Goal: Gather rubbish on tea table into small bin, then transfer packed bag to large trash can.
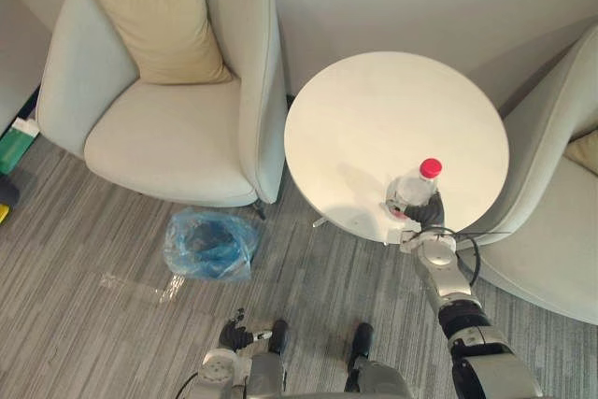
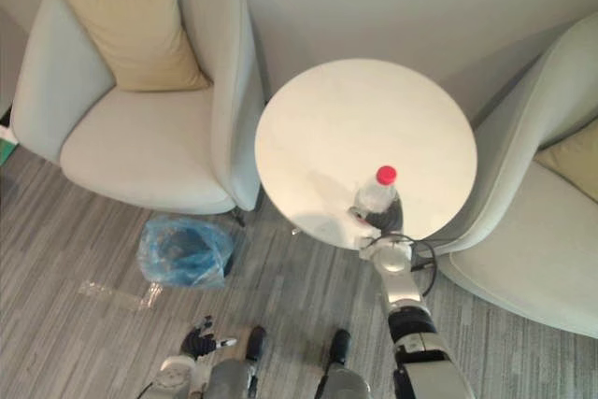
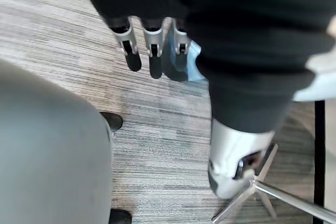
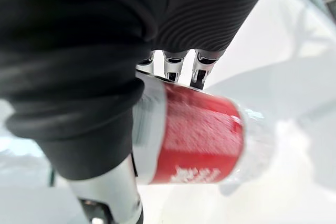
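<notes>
Clear plastic with a red cap (image 1: 430,167) and a red label (image 4: 202,135), the bottle (image 1: 414,190) is at the near edge of the round white tabletop (image 1: 374,100), cap uppermost. The right robot hand (image 1: 428,216) is wrapped round it. In the right wrist view the fingers (image 4: 170,69) curl against one side of the label, and the thumb lies along the other. Whether the bottle's base touches the tabletop cannot be told.

Down on the grey striped carpet (image 1: 84,231), the small bin (image 1: 210,243), lined with a crumpled blue bag, stands left of the tabletop. It is just in front of the corner of a pale armchair (image 1: 168,137). A beige cushion (image 1: 168,25) leans against that armchair's back. A second pale armchair (image 1: 551,231) sits right of the tabletop.

The left robot hand (image 1: 234,332) hangs low over the carpet, nearer the robot than the bin. Its fingers (image 3: 153,40) are straight and relaxed, holding nothing, and the blue bag shows just past their dark tips.
</notes>
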Controlling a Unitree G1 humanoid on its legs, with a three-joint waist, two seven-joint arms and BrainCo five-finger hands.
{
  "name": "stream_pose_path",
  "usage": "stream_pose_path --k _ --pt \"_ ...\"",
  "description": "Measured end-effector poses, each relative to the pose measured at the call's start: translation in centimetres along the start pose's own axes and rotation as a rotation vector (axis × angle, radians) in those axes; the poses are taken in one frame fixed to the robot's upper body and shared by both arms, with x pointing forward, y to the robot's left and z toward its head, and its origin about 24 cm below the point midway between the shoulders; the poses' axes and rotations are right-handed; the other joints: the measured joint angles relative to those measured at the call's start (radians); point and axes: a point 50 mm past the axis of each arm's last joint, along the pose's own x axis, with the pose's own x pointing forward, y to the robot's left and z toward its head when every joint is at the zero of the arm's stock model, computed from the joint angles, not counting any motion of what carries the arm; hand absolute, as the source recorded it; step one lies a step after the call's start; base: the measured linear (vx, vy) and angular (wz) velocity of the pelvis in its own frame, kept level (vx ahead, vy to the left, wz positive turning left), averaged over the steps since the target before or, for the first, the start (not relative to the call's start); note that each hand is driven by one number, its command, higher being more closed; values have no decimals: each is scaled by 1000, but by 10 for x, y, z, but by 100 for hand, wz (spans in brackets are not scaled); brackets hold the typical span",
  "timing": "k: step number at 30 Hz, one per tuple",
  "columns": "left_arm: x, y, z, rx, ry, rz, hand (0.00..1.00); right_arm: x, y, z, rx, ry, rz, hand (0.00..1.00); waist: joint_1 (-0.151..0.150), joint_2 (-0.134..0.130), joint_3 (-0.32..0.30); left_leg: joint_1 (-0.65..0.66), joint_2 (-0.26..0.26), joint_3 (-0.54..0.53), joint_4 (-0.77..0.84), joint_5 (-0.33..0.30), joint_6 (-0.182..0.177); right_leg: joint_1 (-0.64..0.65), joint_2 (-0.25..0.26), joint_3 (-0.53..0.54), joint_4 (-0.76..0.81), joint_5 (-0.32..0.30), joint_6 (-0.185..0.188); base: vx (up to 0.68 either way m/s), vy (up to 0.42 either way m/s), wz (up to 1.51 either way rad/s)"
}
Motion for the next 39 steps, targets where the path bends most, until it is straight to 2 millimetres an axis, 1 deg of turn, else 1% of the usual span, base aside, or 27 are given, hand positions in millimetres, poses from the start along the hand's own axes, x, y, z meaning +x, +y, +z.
stream_pose_path --k 2,7,9,12,15,19,22,25,28,31,32,35,37,39 --pt "0 0 2 -8 -10 1 0 4 0 6 20 -9 2 100 3 1 11 -2 0 -2 0 0 0 -1 0 0 0 0 0 -2 3 2" --pt "1 0 4 -22 -15 2 0 3 4 5 38 -3 26 100 6 5 20 -16 0 -17 1 0 0 -10 0 -5 1 0 0 0 4 5" --pt "1 0 4 -22 -15 1 0 2 7 4 29 0 43 100 7 5 21 -15 0 -18 2 0 0 -8 0 -6 1 0 0 0 0 0" --pt "1 0 4 -19 -16 1 0 -5 5 5 36 -26 51 100 7 5 21 -13 0 -23 3 0 0 -4 0 -6 1 0 0 4 7 5" --pt "1 -1 5 -14 -16 -2 0 -19 0 5 31 -68 64 100 4 5 20 -9 -4 -24 22 0 0 11 -3 -5 3 -1 0 -7 10 5" --pt "1 -2 6 21 -25 -12 0 -38 -3 11 1 -145 101 100 -2 5 20 -3 -4 -23 26 0 0 14 -4 4 5 -2 1 -37 0 -5" --pt "1 -3 6 47 -25 -19 0 -54 -7 8 -33 -165 122 100 -8 5 18 16 -4 -19 24 -1 0 32 -4 10 5 -2 2 -56 6 -5" --pt "1 -4 2 71 -11 -35 0 -70 -7 8 -49 -188 158 100 -20 4 0 21 -2 -7 17 -2 -1 31 -3 23 2 1 7 -75 17 -8" --pt "0 -6 -2 87 10 -48 0 -84 -3 7 -72 -207 198 100 -23 0 -34 28 -1 10 15 -2 -1 29 -2 46 -5 11 9 -43 13 -19" --pt "0 -7 -4 101 21 -55 0 -91 -2 13 -60 -239 210 100 -25 0 -41 43 1 32 13 -2 0 32 0 68 -10 19 8 -33 12 -23" --pt "0 -8 -6 114 30 -62 0 -93 -1 13 -76 -250 212 100 -33 0 -51 44 2 34 13 -2 0 32 0 70 -10 21 8 -46 8 -8" --pt "-1 -8 -10 120 47 -65 0 -100 1 12 -76 -250 222 100 -42 -5 -67 58 6 43 8 -2 0 39 4 78 -10 21 8 -19 -2 -8" --pt "-1 -7 -12 123 57 -65 0 -102 4 11 -98 -254 237 100 -51 -8 -76 62 8 49 6 -2 -1 39 5 83 -10 22 7 -17 -1 -12" --pt "-2 -8 -13 134 63 -72 0 -106 8 10 -119 -256 258 100 -52 -10 -85 76 10 59 -2 -2 -1 42 7 96 -10 23 7 -12 1 -14"
